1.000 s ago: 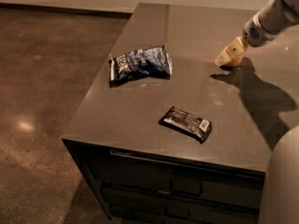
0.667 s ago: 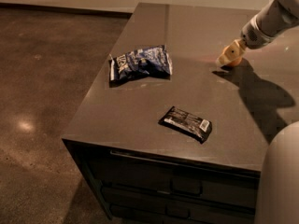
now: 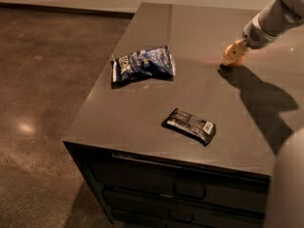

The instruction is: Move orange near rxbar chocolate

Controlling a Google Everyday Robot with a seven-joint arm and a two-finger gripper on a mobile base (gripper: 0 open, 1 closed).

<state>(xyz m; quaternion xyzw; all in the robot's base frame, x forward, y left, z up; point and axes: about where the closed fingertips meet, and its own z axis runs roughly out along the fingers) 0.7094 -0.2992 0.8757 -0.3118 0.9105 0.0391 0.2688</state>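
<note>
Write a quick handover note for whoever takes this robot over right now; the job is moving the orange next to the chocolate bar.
Gripper: low over the far right of the cabinet top, at the orange; grasp can't be confirmed.
Chocolate bar: flat near the front edge, well apart from the orange.
Done: gripper is at the orange.
Left: bring the orange forward and set it beside the bar. The chip bag on the left isn't involved.

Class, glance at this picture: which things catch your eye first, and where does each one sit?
The crumpled blue and white chip bag lies toward the back left of the dark cabinet top. The black rxbar chocolate lies flat near the front edge. At the far right, the gripper sits at the orange, and the arm casts a long shadow on the top.
</note>
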